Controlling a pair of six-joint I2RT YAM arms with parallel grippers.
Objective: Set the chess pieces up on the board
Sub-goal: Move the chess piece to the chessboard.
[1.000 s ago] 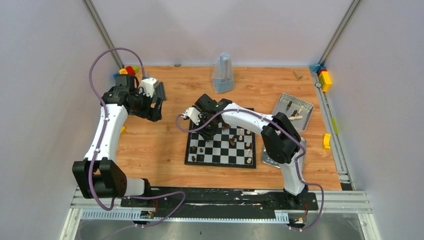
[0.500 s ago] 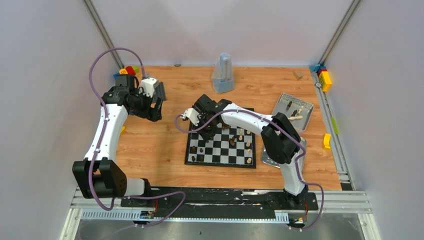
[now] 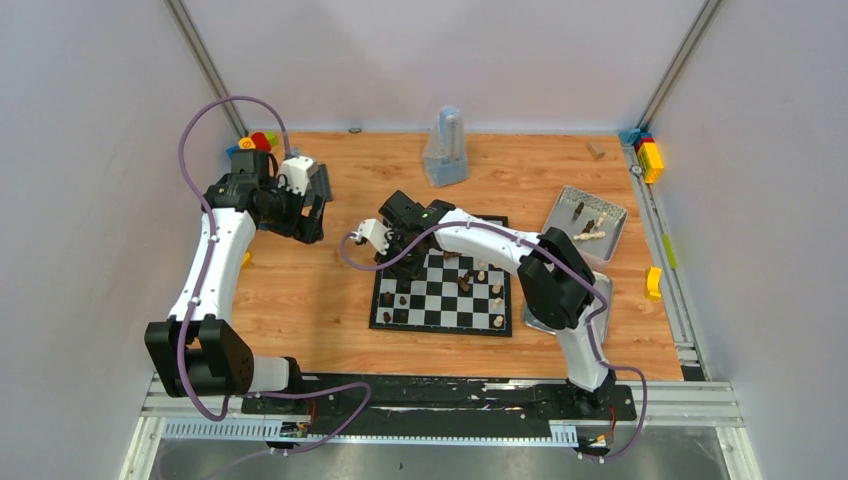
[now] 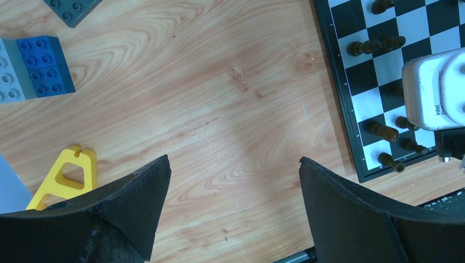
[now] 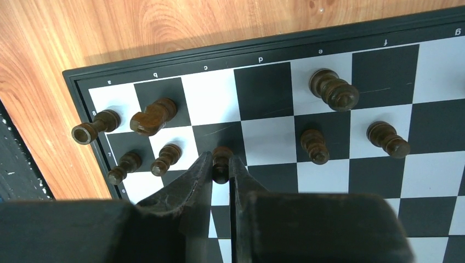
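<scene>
Snugly between right fingers [image 5: 191,190]: dark pawn [image 5: 221,159].

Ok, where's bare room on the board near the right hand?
Bare squares lie between the knight and the tall dark piece, and between the pawn in the right hand and the next pawn. The corner by the rook is crowded.

The left arm [image 3: 215,258] and right arm [image 3: 480,237] are white-linked with black joints, black fingers [image 4: 137,213] and purple cables [image 3: 232,98].

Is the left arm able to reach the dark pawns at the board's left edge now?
Probably not cleanly: the right gripper, shut on a dark pawn, hangs over those squares. The left gripper is open beside the board.
</scene>
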